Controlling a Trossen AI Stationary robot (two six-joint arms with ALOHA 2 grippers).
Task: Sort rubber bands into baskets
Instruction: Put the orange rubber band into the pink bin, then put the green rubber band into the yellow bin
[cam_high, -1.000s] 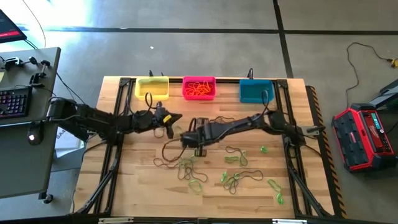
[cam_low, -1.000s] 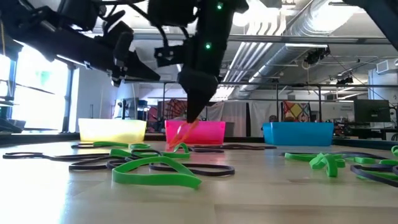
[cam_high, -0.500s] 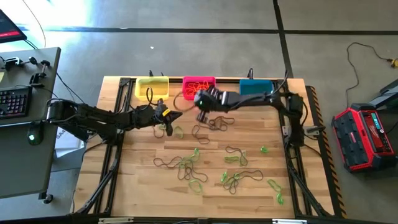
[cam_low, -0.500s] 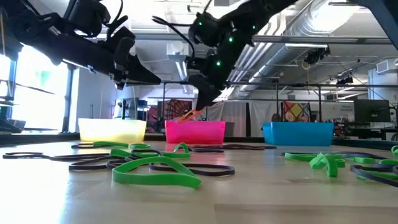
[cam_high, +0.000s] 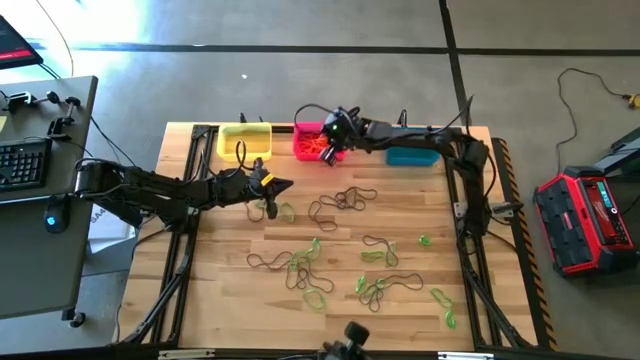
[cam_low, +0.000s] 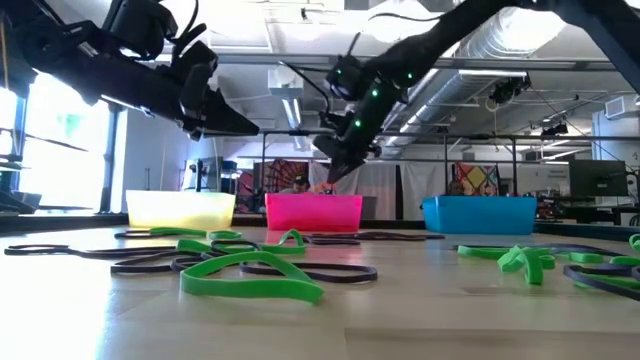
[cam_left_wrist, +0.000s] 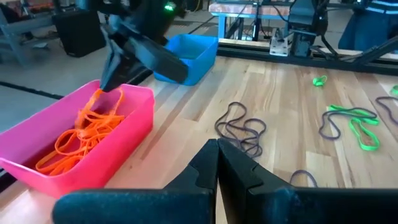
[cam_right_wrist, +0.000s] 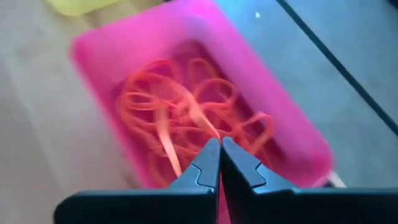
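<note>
My right gripper (cam_high: 325, 144) hangs over the pink basket (cam_high: 306, 151), shut on an orange rubber band (cam_right_wrist: 200, 126). The basket holds several orange bands (cam_left_wrist: 84, 134). The yellow basket (cam_high: 245, 138) stands left of the pink one. The teal basket (cam_high: 412, 156) stands right of it, partly under my right arm. Green and dark bands (cam_high: 300, 266) lie loose on the table's middle and near part. My left gripper (cam_high: 287, 185) is shut and empty, above the table in front of the yellow basket; it also shows in the left wrist view (cam_left_wrist: 217, 149). My right gripper pinches one orange rubber band between its two fingertips (cam_right_wrist: 210, 149). The fingers slant down from above, from the table's right. The band (cam_left_wrist: 99, 97) hangs slack below them into the pink basket, its lower part among the other orange bands.
A knot of dark bands (cam_high: 345, 199) lies just in front of the pink basket. More green and dark bands (cam_high: 376, 287) lie toward the near right. A green band (cam_high: 286, 211) lies under my left gripper. Black frame rails (cam_high: 190, 200) run along both table sides.
My right gripper has risen from the table's middle and gone toward the far edge with the orange band, lifting it clear of the table. It now hangs over the pink basket with the band inside.
</note>
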